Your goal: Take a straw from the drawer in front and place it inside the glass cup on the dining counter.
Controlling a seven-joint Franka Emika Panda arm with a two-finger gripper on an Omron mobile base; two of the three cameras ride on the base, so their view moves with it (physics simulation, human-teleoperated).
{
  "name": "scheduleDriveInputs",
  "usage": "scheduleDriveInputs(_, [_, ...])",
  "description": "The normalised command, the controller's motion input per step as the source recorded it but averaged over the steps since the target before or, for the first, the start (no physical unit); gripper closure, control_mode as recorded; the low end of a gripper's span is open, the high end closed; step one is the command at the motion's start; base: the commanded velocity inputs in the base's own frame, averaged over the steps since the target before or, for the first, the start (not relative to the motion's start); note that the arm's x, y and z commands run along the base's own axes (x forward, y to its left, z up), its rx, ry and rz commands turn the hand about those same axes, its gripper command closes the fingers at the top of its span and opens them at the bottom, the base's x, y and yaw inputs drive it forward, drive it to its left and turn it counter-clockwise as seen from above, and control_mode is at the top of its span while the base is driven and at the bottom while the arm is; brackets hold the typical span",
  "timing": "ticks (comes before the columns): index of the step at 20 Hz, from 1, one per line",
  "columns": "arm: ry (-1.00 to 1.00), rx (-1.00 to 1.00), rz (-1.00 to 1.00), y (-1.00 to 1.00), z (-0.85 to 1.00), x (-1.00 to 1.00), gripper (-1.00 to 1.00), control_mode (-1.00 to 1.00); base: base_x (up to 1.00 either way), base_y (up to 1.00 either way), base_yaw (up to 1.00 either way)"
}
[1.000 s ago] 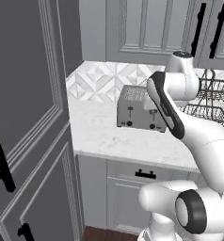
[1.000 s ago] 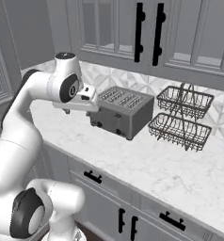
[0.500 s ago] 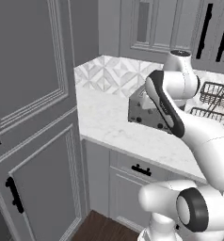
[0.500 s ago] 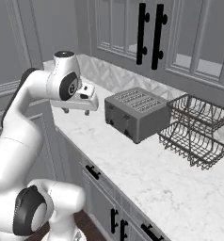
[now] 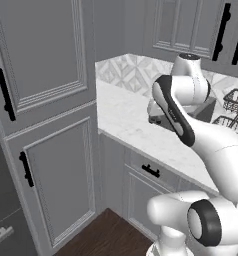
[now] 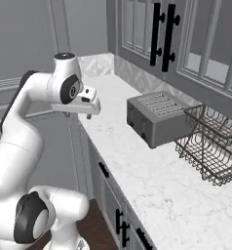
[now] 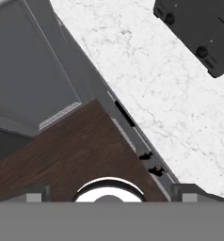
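A: Straw – where?
B: Prob. inside the drawer (image 5: pixel 152 172). It's shut, flush under the counter (image 5: pixel 126 120) edge, so can't confirm.
A: Gripper?
B: Gripper (image 6: pixel 89 113) hangs about over the counter's front edge, pointing down. Jaws wide apart, nothing betw. them.
A: Drawer vs jaws?
B: Below them, on the cabinet face. In hand view the handle (image 7: pixel 124 114) sits above the tips, diagonal upper-left to lower-right. Its long axis runs parallel w/ the counter edge. Toaster (image 6: pixel 157 118) is well off to the side, no obstacle.
A: Next?
B: My guess: drop down in front of the cabinet face, turn the wrist so the jaws straddle the bar across its short side, then pull. One arm, so no choice there.
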Motion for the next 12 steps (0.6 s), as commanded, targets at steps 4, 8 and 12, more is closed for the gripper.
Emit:
scheduleDriveInputs(4, [0.0, 0.0, 0.0, 0.0, 0.0, 0.0, -1.0, 1.0, -0.46, -0.55, 0.26])
scheduleDriveInputs(8, [0.0, 0.0, 0.0, 0.0, 0.0, 0.0, -1.0, 1.0, -0.06, -0.57, 0.2])
scheduleDriveInputs(12, [0.0, 0.0, 0.14, -0.3, 0.0, 0.14, -1.0, -1.0, 0.11, -0.32, 0.12])
